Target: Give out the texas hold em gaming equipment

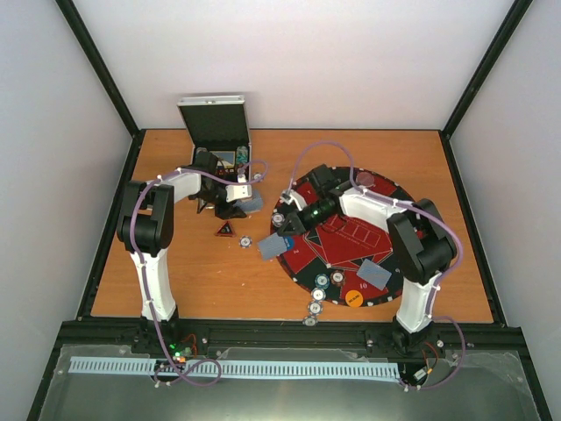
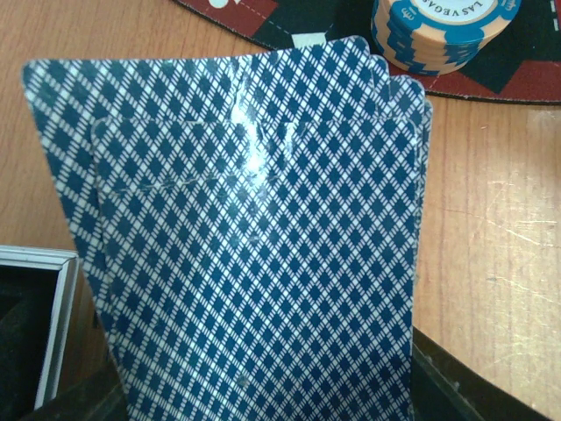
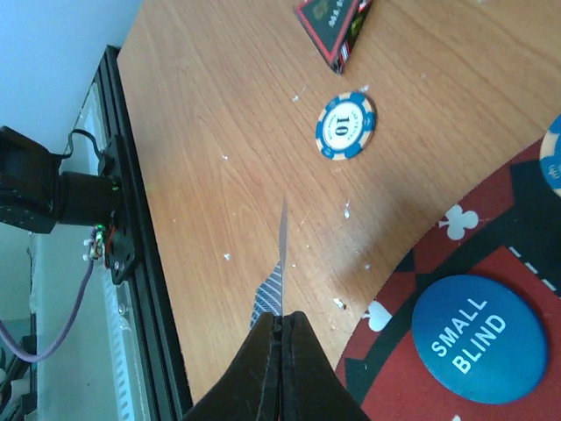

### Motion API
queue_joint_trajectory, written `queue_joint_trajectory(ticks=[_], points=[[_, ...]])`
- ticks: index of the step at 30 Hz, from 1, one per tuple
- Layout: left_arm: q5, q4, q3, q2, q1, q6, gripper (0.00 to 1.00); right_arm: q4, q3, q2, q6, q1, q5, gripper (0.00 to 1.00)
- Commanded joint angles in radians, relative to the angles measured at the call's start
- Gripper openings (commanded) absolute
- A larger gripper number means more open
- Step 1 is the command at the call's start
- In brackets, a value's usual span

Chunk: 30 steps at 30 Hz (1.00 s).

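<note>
My left gripper (image 1: 237, 208) is shut on a small stack of blue-diamond-backed playing cards (image 2: 254, 246), which fill the left wrist view and hide the fingers. It hovers left of the round red and black poker mat (image 1: 346, 241). My right gripper (image 3: 280, 317) is shut on a single card (image 3: 282, 246), seen edge-on and held over the wood just off the mat's left rim (image 1: 273, 246). A blue SMALL BLIND disc (image 3: 479, 338) lies on the mat beside it. A blue-white "10" chip (image 3: 345, 125) lies on the wood. An orange disc (image 1: 353, 297) and several chips (image 1: 322, 281) sit at the mat's near edge.
An open black case (image 1: 215, 123) stands at the back left. A black and red triangular piece (image 1: 226, 230) lies on the wood. One card (image 1: 374, 274) lies face down on the mat. A stack of blue and orange chips (image 2: 438, 31) sits at the mat's edge. A chip (image 1: 365, 181) lies at the mat's far rim.
</note>
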Motion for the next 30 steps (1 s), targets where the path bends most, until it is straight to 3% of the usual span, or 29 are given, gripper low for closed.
queue_joint_trajectory(ticks=[1,10,12,14,18,23,26,30], points=[[0.005,-0.010,0.018,0.033,0.004,0.018,0.57,0.049,-0.011,0.055,0.029,0.018,0.005,0.03],[0.003,-0.009,0.018,0.035,0.002,0.018,0.57,-0.023,-0.027,0.082,0.014,0.020,0.120,0.03],[0.005,-0.009,0.019,0.035,0.002,0.017,0.57,-0.036,-0.021,0.072,0.017,0.020,0.168,0.16],[0.005,-0.008,0.020,0.035,0.001,0.017,0.57,-0.046,-0.011,0.050,0.015,0.019,0.202,0.36],[-0.004,-0.008,0.018,0.030,0.001,0.021,0.57,-0.030,0.020,-0.018,0.032,0.013,0.244,0.60],[-0.004,-0.006,0.017,0.029,0.001,0.020,0.57,0.097,0.088,-0.015,0.107,0.007,0.315,0.76],[-0.005,-0.005,0.018,0.026,-0.002,0.017,0.57,0.148,0.193,0.079,0.186,-0.007,0.350,0.78],[-0.010,-0.004,0.011,0.017,-0.004,0.020,0.57,0.205,0.320,0.203,0.257,-0.028,0.285,0.79]])
